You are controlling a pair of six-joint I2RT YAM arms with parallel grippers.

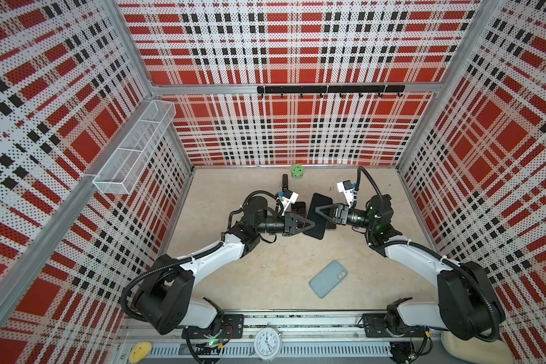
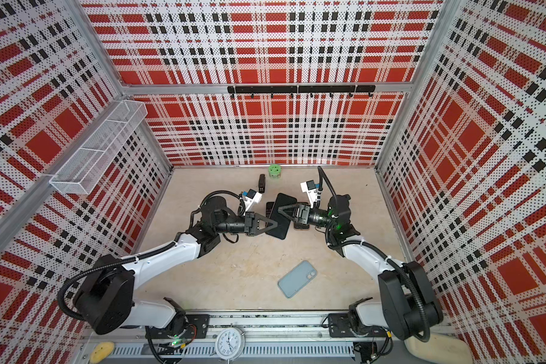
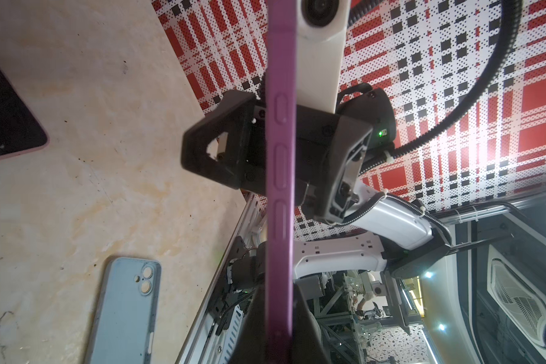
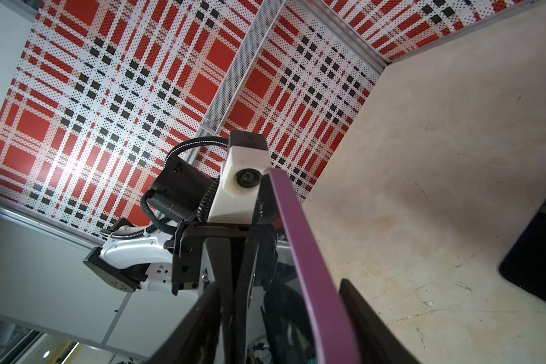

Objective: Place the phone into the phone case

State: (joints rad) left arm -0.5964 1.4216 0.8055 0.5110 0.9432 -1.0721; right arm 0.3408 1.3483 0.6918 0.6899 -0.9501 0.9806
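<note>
A purple-edged phone hangs edge-on above the table, and my left gripper (image 3: 279, 309) is shut on its near end. In both top views its upper face (image 1: 318, 201) looks dark. My right gripper (image 4: 279, 283) is open and straddles the phone's other long side, with the purple edge (image 4: 309, 268) close to one finger and a gap to the other. From above, the left gripper (image 1: 309, 224) and right gripper (image 1: 320, 210) meet at the phone from opposite sides. A dark phone with a pink rim (image 1: 298, 208) lies flat on the table beneath.
A blue-grey case (image 1: 328, 279) lies back-up toward the front. Another dark slab (image 1: 331, 225) lies under the right gripper. At the back stand a green round tin (image 1: 296, 171) and a small black object (image 1: 285, 181). A wire basket (image 1: 136, 148) hangs on the left wall.
</note>
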